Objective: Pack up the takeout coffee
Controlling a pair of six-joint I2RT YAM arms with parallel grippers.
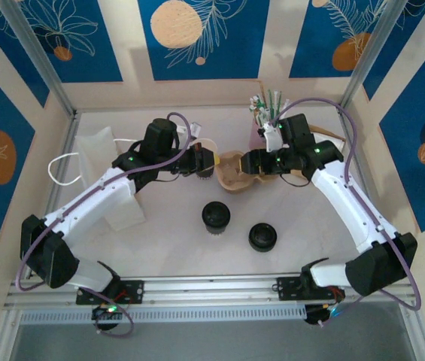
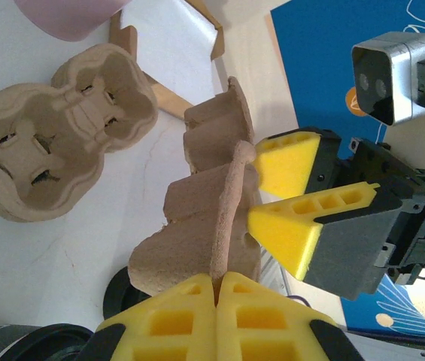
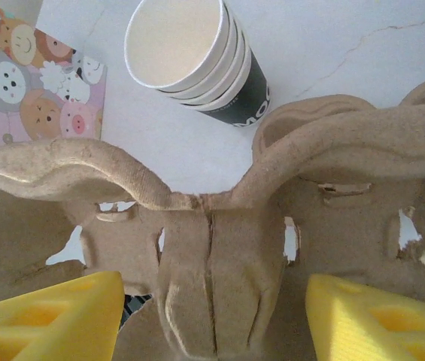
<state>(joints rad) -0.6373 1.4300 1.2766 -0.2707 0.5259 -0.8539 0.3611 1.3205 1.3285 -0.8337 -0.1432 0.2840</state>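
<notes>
We see bright, even light falling from above in the overhead view: the white table (image 1: 174, 256) is free of glare, and the arms (image 1: 92, 199) lay only soft, pale shadows on it. That view is sharp across its middle, though the frame posts (image 1: 35, 56) lean outward toward the far corners. From the left wrist, the pulp tray (image 2: 204, 203) is crisp and warmly lit, its folds shaded. From the right wrist, the yellow fingers (image 3: 47, 316) at the near corners are soft, the paper cups (image 3: 189, 53) beyond stay sharp, and the tabletop there looks slightly washed out.
</notes>
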